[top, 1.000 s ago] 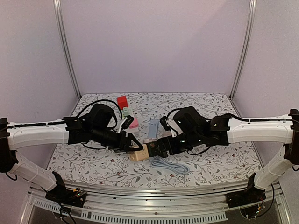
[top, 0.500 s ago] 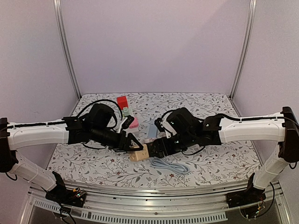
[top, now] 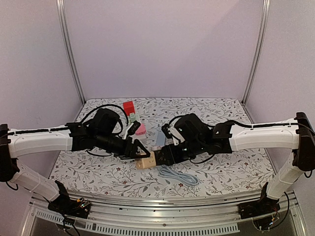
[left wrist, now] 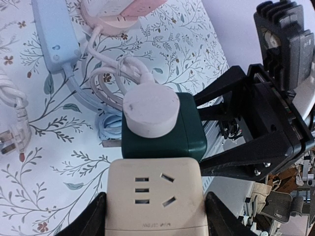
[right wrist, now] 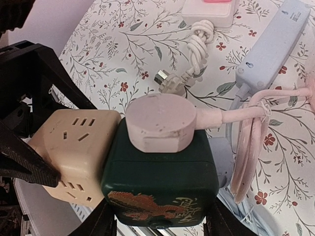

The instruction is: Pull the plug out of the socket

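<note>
Two robot arms meet over the middle of a floral-patterned table [top: 236,172]; the left end effector [left wrist: 155,221] is clamped on a cream cube socket [left wrist: 155,191], one finger [left wrist: 96,219] against each of its side faces; the right end effector [right wrist: 160,223] is closed on a dark green adapter plug [right wrist: 157,177] bearing a dragon picture, its fingers [right wrist: 104,222] pressed to opposite sides. The green adapter plug sits seated in one face of the cream cube socket, the two blocks touching flush and held well above the table's near centre. A round pale pink plug [right wrist: 160,123] stands in the upper face of the green adapter, its pink cord [right wrist: 246,147] running off to the side and bundled in a loop. On the table beyond lie a light blue power strip [right wrist: 275,39], a knotted white cable [right wrist: 197,49] ending in a bare plug, and a white and pink power strip [right wrist: 206,12]; a red block [top: 129,107] stands near the far left edge.
</note>
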Robot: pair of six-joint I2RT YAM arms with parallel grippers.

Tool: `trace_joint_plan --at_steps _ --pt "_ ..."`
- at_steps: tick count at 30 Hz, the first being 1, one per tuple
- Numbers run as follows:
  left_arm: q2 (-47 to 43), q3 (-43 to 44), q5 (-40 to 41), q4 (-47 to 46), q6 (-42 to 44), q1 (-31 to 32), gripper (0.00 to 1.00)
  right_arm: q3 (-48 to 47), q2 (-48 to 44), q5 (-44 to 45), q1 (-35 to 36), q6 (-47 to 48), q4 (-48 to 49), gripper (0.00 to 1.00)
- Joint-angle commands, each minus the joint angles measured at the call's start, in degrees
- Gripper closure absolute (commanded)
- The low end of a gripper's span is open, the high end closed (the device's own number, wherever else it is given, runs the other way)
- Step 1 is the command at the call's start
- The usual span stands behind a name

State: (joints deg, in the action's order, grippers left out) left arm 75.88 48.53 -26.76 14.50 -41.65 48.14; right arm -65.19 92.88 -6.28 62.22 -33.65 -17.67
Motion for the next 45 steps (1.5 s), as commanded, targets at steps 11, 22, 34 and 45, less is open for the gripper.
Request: trace_joint_plan --at_steps 11,22,34,45 --pt "-2.4 -3.7 2.5 -4.5 -3.5 0.0 0.0 3.2 0.4 6.0 0.2 -10.6 7.3 0.74" --pt "-3.5 -9.8 3.5 -10.0 -9.9 1.2 0.0 3.7 0.5 8.4 0.2 -12.4 8.1 0.75" --pt "0.9 -7.7 5.1 -16.4 -12.9 2.2 0.07 4.0 0.2 8.6 0.2 -12.3 8.2 0.75" --pt "1.4 -7.0 8.1 -14.7 -13.9 2.7 0.57 4.7 0.2 8.6 0.1 -9.1 8.2 0.75"
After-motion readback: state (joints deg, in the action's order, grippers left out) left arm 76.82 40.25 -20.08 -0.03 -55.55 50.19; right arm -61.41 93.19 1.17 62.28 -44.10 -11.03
